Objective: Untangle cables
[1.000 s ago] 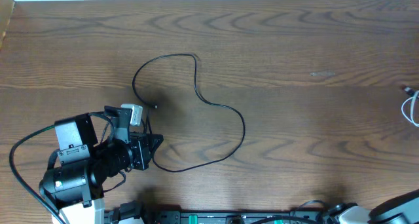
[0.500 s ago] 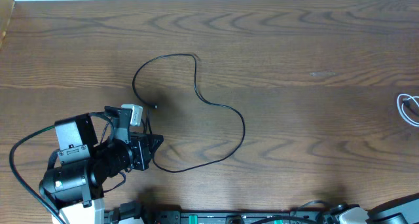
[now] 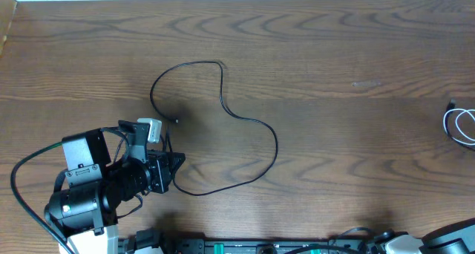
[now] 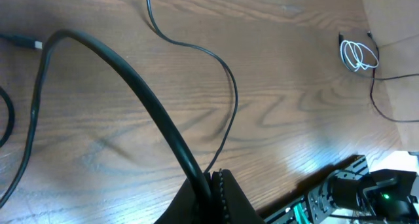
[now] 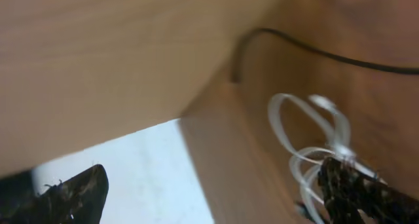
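Left gripper (image 4: pixel 213 178) is pinching a point partway along the black cable (image 3: pixel 276 144), which is looping across mid-table (image 3: pixel 356 46). Right gripper (image 5: pixel 216 185) is gaping wide, white coil (image 5: pixel 340 147) lying beside one finger.

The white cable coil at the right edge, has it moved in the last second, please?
Yes. The white cable coil has slid left, nearer the pale scuff on the tabletop.
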Tool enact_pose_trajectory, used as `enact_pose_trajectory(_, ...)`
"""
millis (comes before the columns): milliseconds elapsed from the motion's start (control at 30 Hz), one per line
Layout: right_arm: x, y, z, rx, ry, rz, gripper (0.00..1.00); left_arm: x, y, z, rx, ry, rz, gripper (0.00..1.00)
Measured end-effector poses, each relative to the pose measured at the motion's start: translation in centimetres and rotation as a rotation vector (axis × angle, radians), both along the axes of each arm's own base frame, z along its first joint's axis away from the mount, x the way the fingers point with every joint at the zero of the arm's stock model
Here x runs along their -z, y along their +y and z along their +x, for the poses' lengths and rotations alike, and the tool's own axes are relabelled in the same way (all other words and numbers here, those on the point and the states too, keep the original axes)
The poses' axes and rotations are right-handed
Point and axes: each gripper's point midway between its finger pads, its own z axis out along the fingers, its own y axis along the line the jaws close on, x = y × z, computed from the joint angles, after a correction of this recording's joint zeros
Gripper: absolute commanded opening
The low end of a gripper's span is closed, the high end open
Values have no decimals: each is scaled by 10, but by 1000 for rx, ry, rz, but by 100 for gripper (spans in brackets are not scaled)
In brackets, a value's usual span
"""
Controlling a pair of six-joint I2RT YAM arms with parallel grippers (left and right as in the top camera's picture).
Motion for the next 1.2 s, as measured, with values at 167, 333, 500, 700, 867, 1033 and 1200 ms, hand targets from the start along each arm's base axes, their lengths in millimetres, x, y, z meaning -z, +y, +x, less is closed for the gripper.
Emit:
enact_pose_trajectory(167, 37, 22, -16, 40, 85, 175, 99, 0, 0, 0, 0, 1, 0, 8)
enact_pose_trajectory(333, 57, 34, -27, 81, 175, 244, 99, 0, 0, 0, 0, 1, 0, 8)
enact_pose_trajectory(500, 61, 41, -18, 92, 269, 204, 99, 1, 0, -1, 0, 7, -2, 8)
enact_pose_trajectory(700, 76, 67, -16, 63, 388, 247, 99, 1, 0, -1, 0, 8, -2, 8)
enact_pose_trajectory(867, 84, 87, -7, 8, 449, 265, 99, 1, 0, -1, 0, 8, -2, 7)
enact_pose_trajectory(1033, 86, 106, 19, -163, 529, 185, 85, 1, 0, -1, 0, 8, -2, 8)
enact_pose_trajectory(1200, 108, 132, 44, -390, 666, 118, 41, 1, 0, -2, 0, 9, -3, 8)
